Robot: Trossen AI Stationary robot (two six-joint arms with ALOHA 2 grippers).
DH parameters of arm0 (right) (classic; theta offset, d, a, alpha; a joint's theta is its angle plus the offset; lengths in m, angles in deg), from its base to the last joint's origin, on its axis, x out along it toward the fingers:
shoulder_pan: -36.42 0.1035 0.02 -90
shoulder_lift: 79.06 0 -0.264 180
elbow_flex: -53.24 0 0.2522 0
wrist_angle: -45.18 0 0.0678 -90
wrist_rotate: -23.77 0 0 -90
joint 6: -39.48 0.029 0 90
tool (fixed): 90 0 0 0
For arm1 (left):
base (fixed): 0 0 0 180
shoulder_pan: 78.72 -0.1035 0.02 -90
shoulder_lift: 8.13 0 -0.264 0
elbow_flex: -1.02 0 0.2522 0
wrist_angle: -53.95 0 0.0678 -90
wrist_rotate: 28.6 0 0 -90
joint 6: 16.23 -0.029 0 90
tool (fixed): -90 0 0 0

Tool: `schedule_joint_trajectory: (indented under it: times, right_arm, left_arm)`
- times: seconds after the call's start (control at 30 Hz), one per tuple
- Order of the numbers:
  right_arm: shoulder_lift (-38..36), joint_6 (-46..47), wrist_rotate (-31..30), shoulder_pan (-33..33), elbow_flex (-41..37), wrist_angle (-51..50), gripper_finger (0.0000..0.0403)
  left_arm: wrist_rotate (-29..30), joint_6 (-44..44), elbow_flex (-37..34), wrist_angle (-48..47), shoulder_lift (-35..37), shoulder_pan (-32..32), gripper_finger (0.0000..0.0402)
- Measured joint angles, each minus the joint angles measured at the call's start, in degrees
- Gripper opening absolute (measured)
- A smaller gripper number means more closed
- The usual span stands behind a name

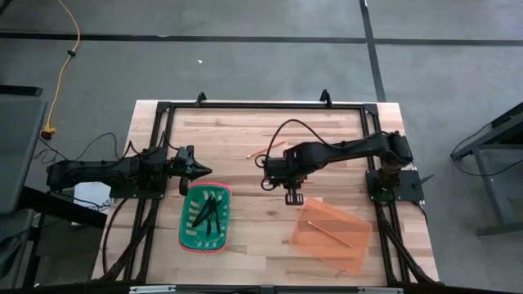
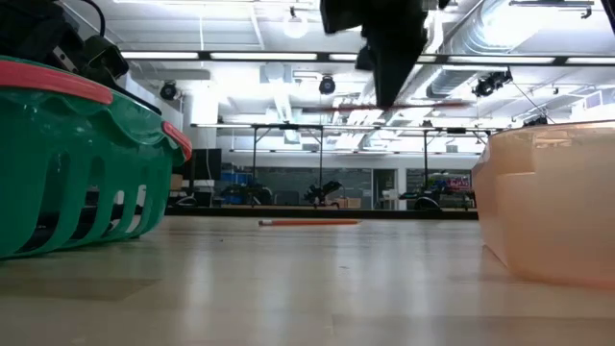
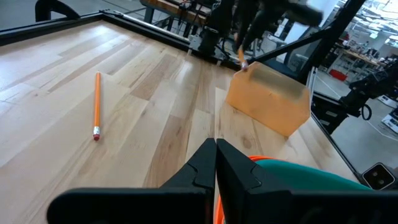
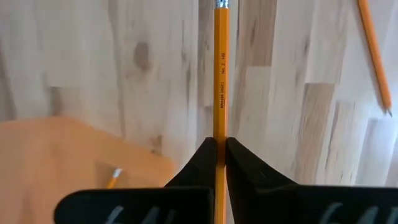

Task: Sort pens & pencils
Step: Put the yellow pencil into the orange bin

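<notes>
My right gripper is shut on one orange-yellow pencil, above the table just beyond the far-left corner of the orange tray. A second pencil lies inside that tray. The third pencil lies flat on the wood toward the far edge; it also shows in the left wrist view. The dark pens lie in the green basket. My left gripper is shut and holds nothing; it hovers at the basket's far rim. My right gripper pinches the pencil's shaft between its two fingers, which come from above pointing down. The pencil lies level across the fingers, and its eraser end sticks out to one side. It hangs clear of the table, beside the tray's far corner.
The black frame rails run round the table. Bare wood lies between the basket and the tray and toward the far edge. In the low view the basket stands at the left and the tray at the right, with the loose pencil between them.
</notes>
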Motion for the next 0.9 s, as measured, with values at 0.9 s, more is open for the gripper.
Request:
schedule_joint_trajectory:
  times: [0.9]
  right_arm:
    - [-0.15,28.6,0.49,17.8,3.86,-8.56,0.0]
  left_arm:
    - [0.0,0.0,0.0,0.0,-0.01,0.0,0.0001]
